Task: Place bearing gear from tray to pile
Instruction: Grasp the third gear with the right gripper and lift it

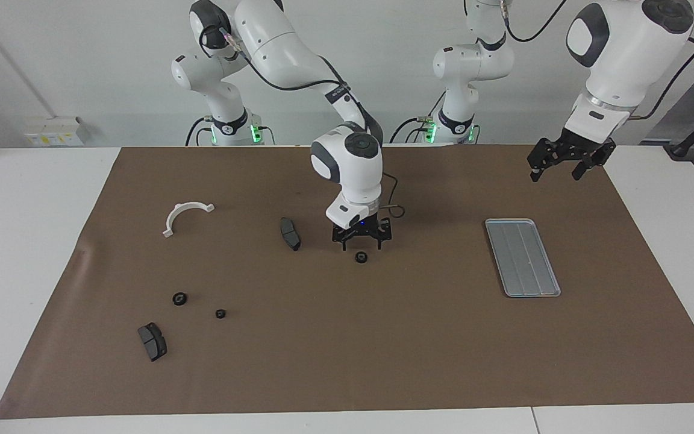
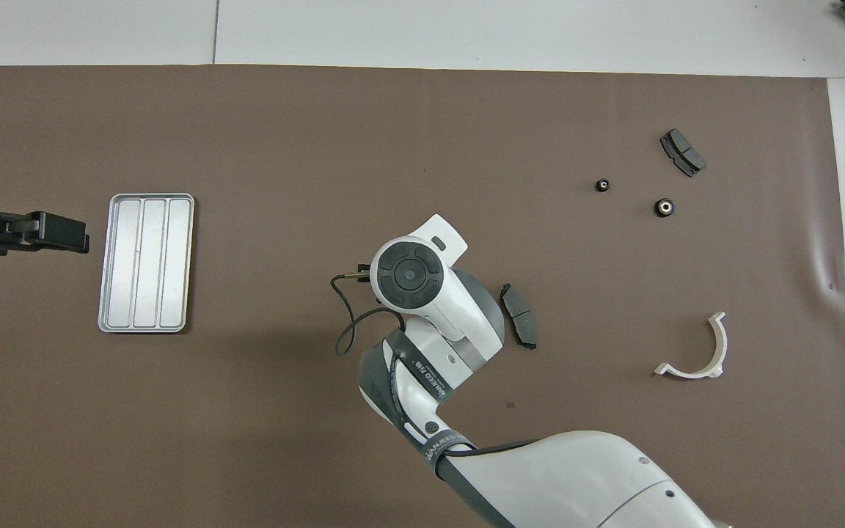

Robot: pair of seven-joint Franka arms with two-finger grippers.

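A small black bearing gear (image 1: 360,257) lies on the brown mat at mid-table; in the overhead view my right arm hides it. My right gripper (image 1: 360,242) hangs low just over this gear, open, fingers pointing down, holding nothing. The silver-grey ridged tray (image 1: 522,257) (image 2: 146,262) lies toward the left arm's end with nothing in it. My left gripper (image 1: 567,170) (image 2: 74,235) is raised over the mat beside the tray, open and holding nothing. Two more bearing gears (image 1: 179,298) (image 1: 220,313) lie close together toward the right arm's end, shown also from overhead (image 2: 663,208) (image 2: 602,185).
A dark brake pad (image 1: 290,233) (image 2: 518,325) lies beside the right gripper, toward the right arm's end. A second brake pad (image 1: 152,341) (image 2: 682,152) lies farther from the robots than the two gears. A white half-ring (image 1: 185,217) (image 2: 694,350) lies nearer the robots.
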